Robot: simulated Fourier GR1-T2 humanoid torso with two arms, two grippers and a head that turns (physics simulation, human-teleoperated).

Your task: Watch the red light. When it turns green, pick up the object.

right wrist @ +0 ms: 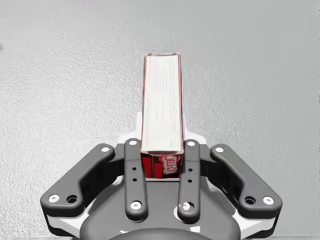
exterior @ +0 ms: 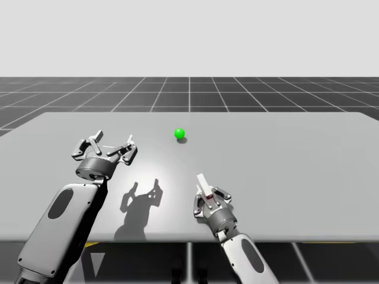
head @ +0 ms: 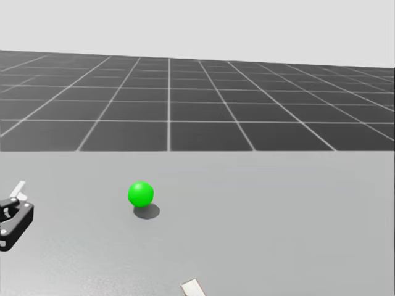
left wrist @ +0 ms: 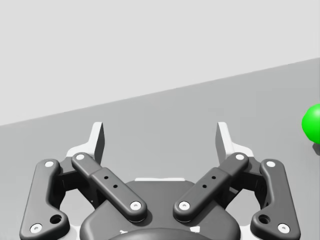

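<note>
light (exterior: 179, 134) is shown as a small green ball at the middle of the grey surface (exterior: 296, 177), with a dark shadow just beside it. in the head view the green ball (head: 141, 193) is seen against the same grey surface (head: 278, 234).

the object, a slim red and white box (right wrist: 161, 110), is pinched by the right end effector (right wrist: 161, 150): both fingers are pressed against its long sides, and the box is seen reaching straight ahead past the fingertips. in the high view the right end effector (exterior: 207, 195) is found near the front edge of the surface, nearer than the light, with the box (exterior: 203, 184) standing up out of it, tilted slightly. whether the box touches the surface cannot be told.

the left end effector (left wrist: 160, 140) is spread wide with nothing between its fingers, and the ball (left wrist: 312, 123) is seen off to one side of it. in the high view the left end effector (exterior: 112, 142) is held above the surface, apart from the light.
</note>
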